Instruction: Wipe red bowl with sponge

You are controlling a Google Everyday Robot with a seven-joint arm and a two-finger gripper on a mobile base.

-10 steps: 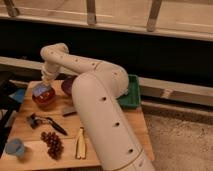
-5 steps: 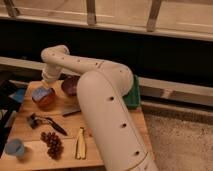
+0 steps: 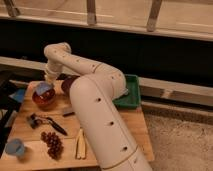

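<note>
The white arm [image 3: 95, 100] reaches from the near right corner of the worktop [image 3: 127, 125] across to its far left corner, passing in front of the green tray [image 3: 131, 95] at the far right edge. The red bowl [image 3: 44, 98] stands near the far left corner, just beside the half-hidden purple bowl [image 3: 66, 83]. Compared with a second ago, the bowl shows about the same: the arm's end was over its top then and still is now. The sponge [image 3: 44, 88] lies on the bowl's far rim, tilted into it and touching it. The gripper [image 3: 50, 77] has stayed at about the same height and sits just above and behind the sponge, close to it. It is closed; whether it has hold of the sponge, I cannot tell. I judge that the sponge has reached the bowl and a wiping stroke is under way or pausing, not finished.
</note>
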